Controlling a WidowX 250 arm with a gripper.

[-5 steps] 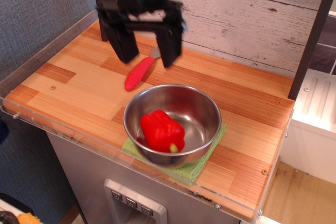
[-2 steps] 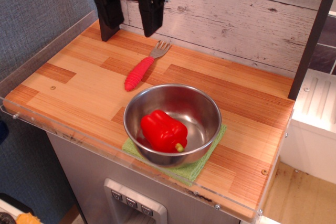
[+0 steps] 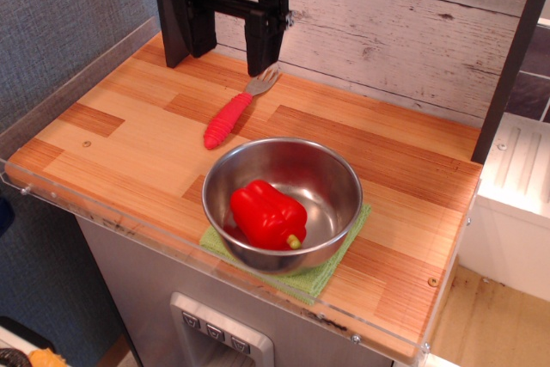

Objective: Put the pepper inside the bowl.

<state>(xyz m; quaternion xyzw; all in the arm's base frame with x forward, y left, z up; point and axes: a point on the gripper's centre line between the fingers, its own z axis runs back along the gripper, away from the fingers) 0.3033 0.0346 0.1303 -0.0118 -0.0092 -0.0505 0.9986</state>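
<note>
Item 1, the pepper (image 3: 267,214): lying inside the bowl (image 3: 335,169), stem end pointing down toward the front wall; task appearing done.

Item 2, the gripper (image 3: 227,45): hanging empty with jaws standing wide, well apart from the bowl, above the back of the counter (image 3: 120,135).

Risk: a low sweep is likely catching the fork (image 3: 234,113) just beside 1 finger, or nudging the bowl off the green cloth (image 3: 314,279).

Hidden: the arm's upper part is running out of view; most of the cloth is sitting under the bowl.
</note>
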